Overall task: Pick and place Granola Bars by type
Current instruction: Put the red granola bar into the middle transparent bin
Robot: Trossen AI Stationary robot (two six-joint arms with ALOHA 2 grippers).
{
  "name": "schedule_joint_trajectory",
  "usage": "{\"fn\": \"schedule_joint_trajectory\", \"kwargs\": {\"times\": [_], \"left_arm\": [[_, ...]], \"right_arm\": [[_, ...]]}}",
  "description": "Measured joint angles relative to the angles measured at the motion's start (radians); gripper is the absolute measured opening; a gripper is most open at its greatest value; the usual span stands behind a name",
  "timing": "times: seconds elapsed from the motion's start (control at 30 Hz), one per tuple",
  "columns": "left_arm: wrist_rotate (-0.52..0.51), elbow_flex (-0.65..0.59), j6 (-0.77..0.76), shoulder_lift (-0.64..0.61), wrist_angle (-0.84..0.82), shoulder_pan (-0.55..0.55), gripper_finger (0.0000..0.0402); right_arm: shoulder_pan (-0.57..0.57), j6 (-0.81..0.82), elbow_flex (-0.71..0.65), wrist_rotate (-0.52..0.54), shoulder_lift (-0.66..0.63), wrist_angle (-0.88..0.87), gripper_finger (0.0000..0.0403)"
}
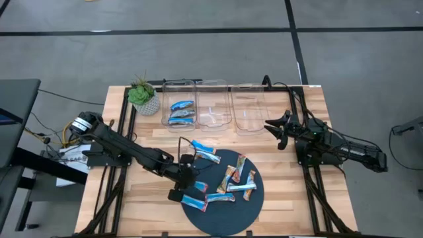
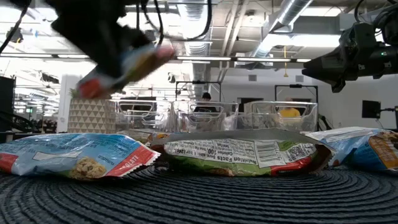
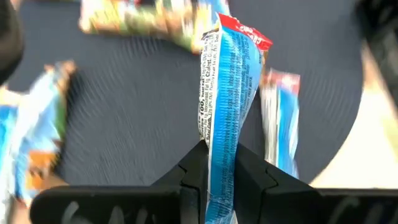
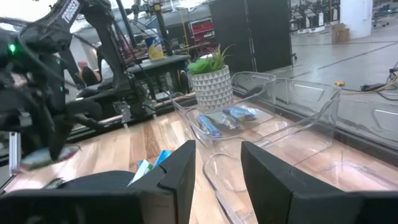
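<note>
The left gripper has its jaws pinching a blue-and-white granola bar, which sticks out ahead of them above the dark round mat. The right gripper waits by the clear bins, jaws spread and empty.

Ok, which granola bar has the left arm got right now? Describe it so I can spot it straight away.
Start at the dark round mat at the table's near edge, then go to its left side, where the left tool is shut on a blue-and-white granola bar with a red end. Unlike the bars lying flat on the mat, this one is lifted clear, pinched between the tool's fingers.
</note>
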Motion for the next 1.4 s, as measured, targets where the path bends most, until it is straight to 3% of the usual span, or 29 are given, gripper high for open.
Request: {"fn": "schedule_joint_trajectory", "kwargs": {"times": [0.6,1.03,1.4], "left_arm": [[-0.026,0.000,0.016,-0.151,0.470,0.087,0.0043],[-0.025,0.000,0.046,-0.159,0.491,0.171,0.0043],[-0.025,0.000,0.169,-0.159,0.491,0.369,0.0043]], "right_arm": [[0.000,0.000,0.000,0.000,0.000,0.000,0.0123],[0.000,0.000,0.000,0.000,0.000,0.000,0.0123],[0.000,0.000,0.000,0.000,0.000,0.000,0.0123]]}}
